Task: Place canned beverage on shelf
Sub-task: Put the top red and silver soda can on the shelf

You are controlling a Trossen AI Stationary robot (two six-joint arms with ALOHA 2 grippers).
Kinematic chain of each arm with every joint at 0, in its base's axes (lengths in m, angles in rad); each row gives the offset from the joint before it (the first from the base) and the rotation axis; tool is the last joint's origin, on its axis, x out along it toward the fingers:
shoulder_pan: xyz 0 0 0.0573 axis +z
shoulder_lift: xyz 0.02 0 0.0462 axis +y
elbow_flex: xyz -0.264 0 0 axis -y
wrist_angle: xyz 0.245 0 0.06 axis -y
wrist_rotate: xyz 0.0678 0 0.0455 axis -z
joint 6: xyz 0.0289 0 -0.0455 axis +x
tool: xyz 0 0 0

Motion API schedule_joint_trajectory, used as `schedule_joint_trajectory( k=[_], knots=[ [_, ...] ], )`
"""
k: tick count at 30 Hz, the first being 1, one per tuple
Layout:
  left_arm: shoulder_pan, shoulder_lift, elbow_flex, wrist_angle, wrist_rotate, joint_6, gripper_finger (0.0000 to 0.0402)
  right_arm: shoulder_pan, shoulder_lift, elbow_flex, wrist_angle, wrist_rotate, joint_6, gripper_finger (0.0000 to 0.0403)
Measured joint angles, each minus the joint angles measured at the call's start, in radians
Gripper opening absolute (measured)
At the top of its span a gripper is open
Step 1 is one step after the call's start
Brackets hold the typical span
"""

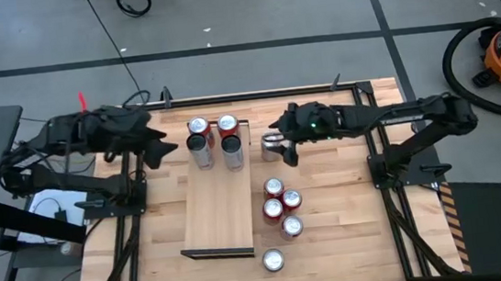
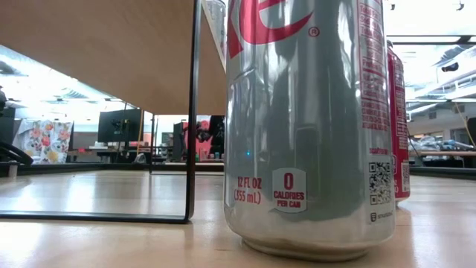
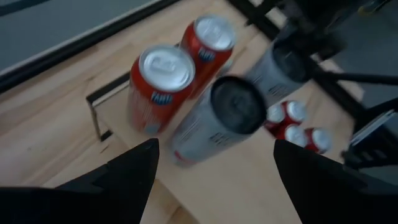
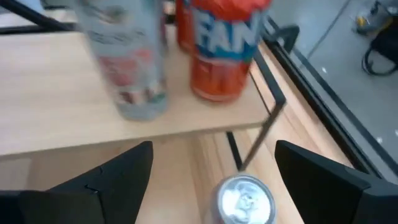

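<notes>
High view is showing four cans (image 1: 215, 141) standing at the shelf's (image 1: 218, 219) 12 o'clock end, the left pincer (image 1: 166, 147) gaping at their 9 o'clock. The right pincer (image 1: 281, 149) is hanging open over a silver can (image 1: 272, 145) on the counter (image 1: 341, 215). Low view is showing a Diet Coke can (image 2: 312, 126) with a red can behind it.

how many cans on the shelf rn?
4, clustered at the far end of the shelf: two orange cans behind two silver cans. None appear hidden.
</notes>
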Motion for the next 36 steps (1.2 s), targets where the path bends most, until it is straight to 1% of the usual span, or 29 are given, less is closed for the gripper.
schedule_joint_trajectory(
  k=[3, 6, 10, 13, 19, 26, 33, 36],
  knots=[
    [0.0, 0.0, 0.043, 0.001, 0.0, -0.001, 0.0329, -0.036, 0.046, 0.0, -0.007, -0.051, 0.001, 0.0347],
    [0.0, 0.0, 0.071, 0.001, 0.0, 0.005, 0.0329, -0.072, 0.088, 0.005, -0.068, -0.07, -0.002, 0.0347],
    [0.0, 0.0, 0.089, 0.002, 0.0, 0.025, 0.0329, -0.113, 0.139, 0.021, -0.137, -0.016, -0.033, 0.0347],
    [0.0, 0.0, 0.089, -0.002, 0.0, 0.027, 0.0329, -0.131, 0.141, 0.022, -0.161, -0.044, -0.047, 0.0347],
    [0.0, 0.001, 0.089, -0.002, 0.004, 0.059, 0.0329, -0.132, 0.14, 0.024, -0.179, -0.034, -0.123, 0.0347],
    [0.0, 0.001, 0.089, -0.002, 0.004, 0.066, 0.0329, -0.133, 0.156, 0.022, -0.166, -0.093, -0.174, 0.0347],
    [0.0, 0.001, 0.089, 0.0, 0.005, 0.062, 0.0329, -0.143, 0.211, 0.014, -0.158, -0.062, -0.217, 0.0347],
    [0.0, 0.0, 0.089, 0.0, 0.006, 0.055, 0.0329, -0.157, 0.222, 0.014, -0.158, -0.014, -0.222, 0.0347]
  ],
)
